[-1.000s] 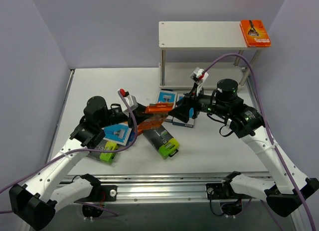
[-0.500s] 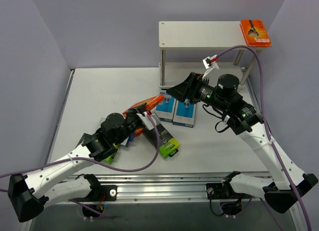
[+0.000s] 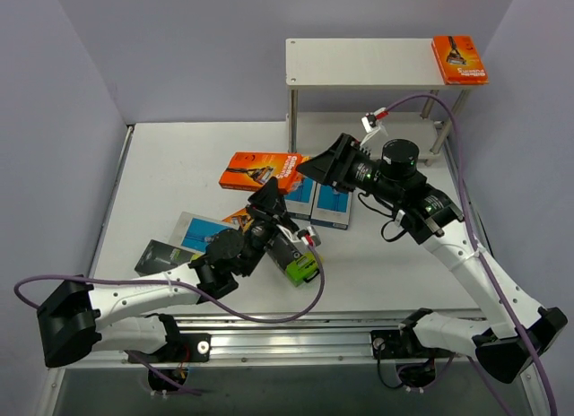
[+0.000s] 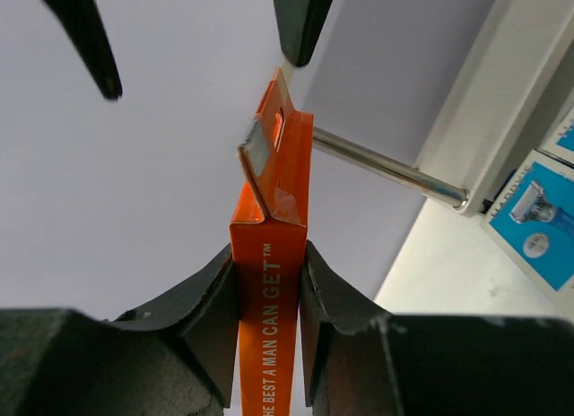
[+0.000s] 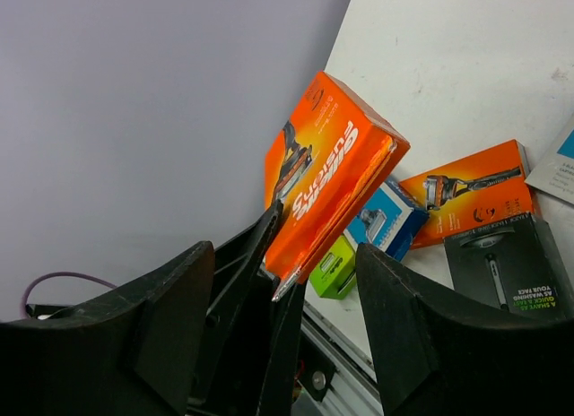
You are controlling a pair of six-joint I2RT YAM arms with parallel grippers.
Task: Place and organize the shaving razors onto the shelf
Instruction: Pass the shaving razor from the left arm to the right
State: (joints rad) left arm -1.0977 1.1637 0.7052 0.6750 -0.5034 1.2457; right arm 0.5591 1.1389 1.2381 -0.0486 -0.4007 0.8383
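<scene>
White surface (image 3: 170,165) carries the shelf (image 3: 359,62) at its far edge; above its middle the left pincer (image 4: 269,281) clamps an orange pack (image 4: 273,192) across its flat faces, likely light, stiff, slick card, right pincer (image 5: 285,264) standing apart beside it.

An orange razor pack (image 3: 262,170) bears white lettering; another orange pack (image 3: 458,59) tops the off-white shelf (image 3: 359,62); light-blue packs (image 3: 334,208) lie before the shelf.
</scene>
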